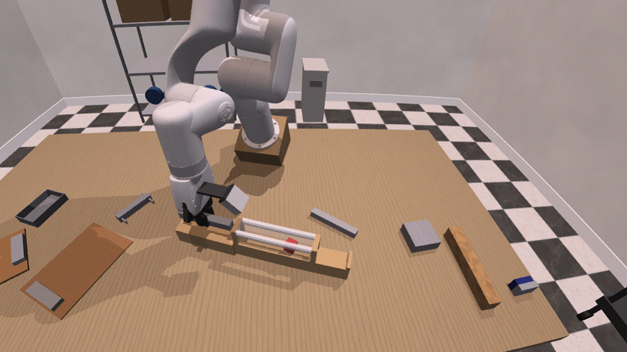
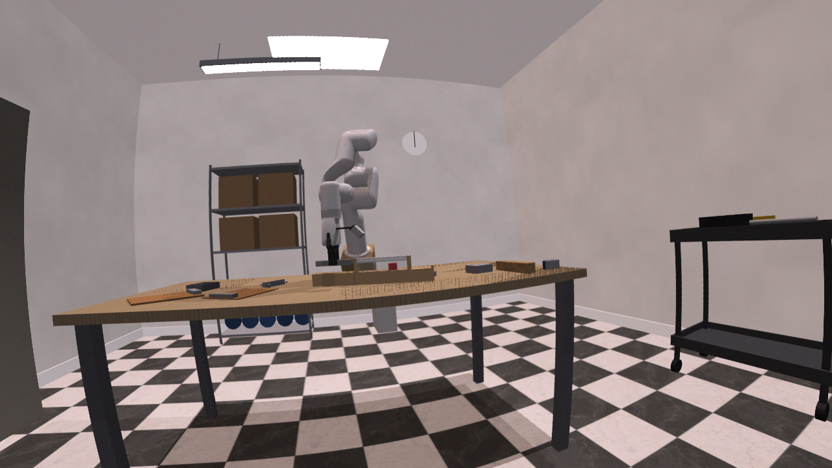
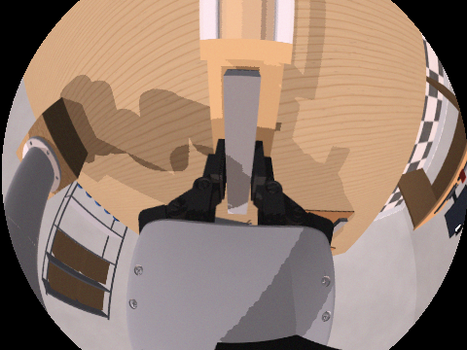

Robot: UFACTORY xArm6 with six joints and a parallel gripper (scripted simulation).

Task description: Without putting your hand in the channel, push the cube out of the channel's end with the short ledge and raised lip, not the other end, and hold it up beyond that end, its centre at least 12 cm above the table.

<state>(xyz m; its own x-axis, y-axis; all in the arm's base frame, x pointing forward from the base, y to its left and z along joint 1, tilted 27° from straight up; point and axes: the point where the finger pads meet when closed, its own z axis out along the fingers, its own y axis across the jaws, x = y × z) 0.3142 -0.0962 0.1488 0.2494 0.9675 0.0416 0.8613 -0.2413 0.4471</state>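
A small red cube (image 1: 290, 245) sits inside the wooden channel (image 1: 264, 244), under two white rails, toward its right part. The channel's right end has a short ledge with a raised lip (image 1: 348, 260). My gripper (image 1: 199, 217) is at the channel's left end, shut on a flat grey bar (image 1: 218, 221) that points along the channel toward the cube. In the wrist view the grey bar (image 3: 240, 136) runs from between my fingers to the channel's opening (image 3: 245, 61). In the exterior view the cube (image 2: 392, 266) is small.
A grey bar (image 1: 334, 222), a grey block (image 1: 420, 234), a wooden beam (image 1: 472, 267) and a blue block (image 1: 523, 284) lie right of the channel. A dark tray (image 1: 41, 207), a grey clamp-like piece (image 1: 134, 207) and two wooden boards (image 1: 78, 267) lie to the left. The arm's base (image 1: 261, 143) stands behind.
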